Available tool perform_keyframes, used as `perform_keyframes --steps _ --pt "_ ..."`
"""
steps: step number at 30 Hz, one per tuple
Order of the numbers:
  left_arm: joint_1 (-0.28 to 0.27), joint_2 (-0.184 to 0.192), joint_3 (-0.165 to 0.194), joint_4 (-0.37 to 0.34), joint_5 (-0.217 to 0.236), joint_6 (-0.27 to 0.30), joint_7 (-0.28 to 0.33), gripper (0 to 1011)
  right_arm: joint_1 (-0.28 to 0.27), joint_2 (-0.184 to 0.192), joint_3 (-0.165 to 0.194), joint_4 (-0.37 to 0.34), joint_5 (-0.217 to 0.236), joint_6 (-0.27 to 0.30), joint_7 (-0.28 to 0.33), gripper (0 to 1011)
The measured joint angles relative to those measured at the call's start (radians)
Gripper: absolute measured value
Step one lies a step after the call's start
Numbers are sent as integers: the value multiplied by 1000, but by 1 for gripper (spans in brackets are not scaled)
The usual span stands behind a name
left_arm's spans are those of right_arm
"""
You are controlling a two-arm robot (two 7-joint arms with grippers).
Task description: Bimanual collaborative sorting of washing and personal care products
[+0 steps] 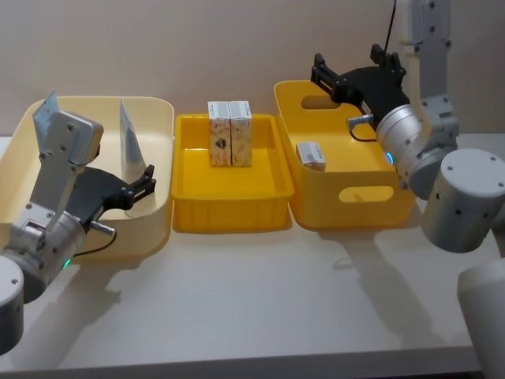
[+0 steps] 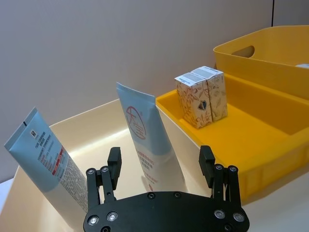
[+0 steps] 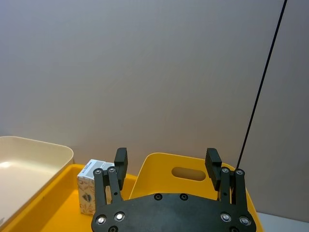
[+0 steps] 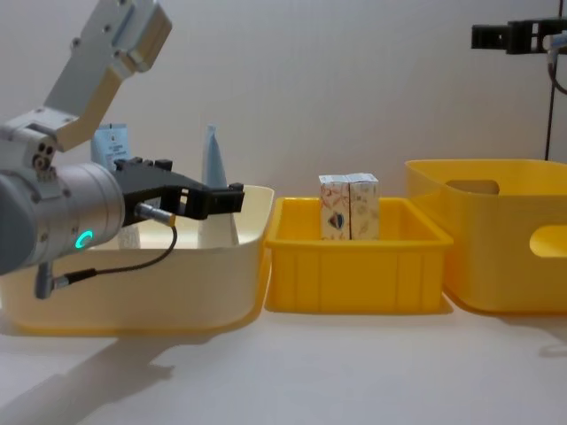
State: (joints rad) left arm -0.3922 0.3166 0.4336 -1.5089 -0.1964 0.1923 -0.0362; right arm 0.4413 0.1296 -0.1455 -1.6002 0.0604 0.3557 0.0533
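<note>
Two pale blue-and-white tubes [image 1: 130, 142] [image 1: 46, 114] stand leaning in the cream bin [image 1: 162, 118] at the left. My left gripper [image 1: 148, 181] hovers open and empty over that bin's front, just short of the nearer tube [image 2: 140, 135]; the other tube [image 2: 46, 154] leans beside it. Two whitish cartons [image 1: 230, 134] stand upright side by side at the back of the shallow yellow tray [image 1: 229, 213]. A third carton [image 1: 311, 155] lies in the deep yellow bin [image 1: 355, 205]. My right gripper [image 1: 349, 65] hangs open and empty high above that bin's back rim.
The three containers stand in a row along the back of the white table [image 1: 260, 300], close to a plain wall. The deep bin has handle cut-outs [image 1: 365, 193] in its walls. Bare table lies in front of the containers.
</note>
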Motion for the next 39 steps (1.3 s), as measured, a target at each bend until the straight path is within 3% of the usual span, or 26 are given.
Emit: perform_keyframes --steps 20,39 --pt "-69 -59 -14 118 -4 -33 -23 1003 -2 1 0 -4 -2 -4 0 1001" --pt "-170 -115 -28 326 -19 -91 -88 1003 -2 1 0 -5 -2 -5 0 1001"
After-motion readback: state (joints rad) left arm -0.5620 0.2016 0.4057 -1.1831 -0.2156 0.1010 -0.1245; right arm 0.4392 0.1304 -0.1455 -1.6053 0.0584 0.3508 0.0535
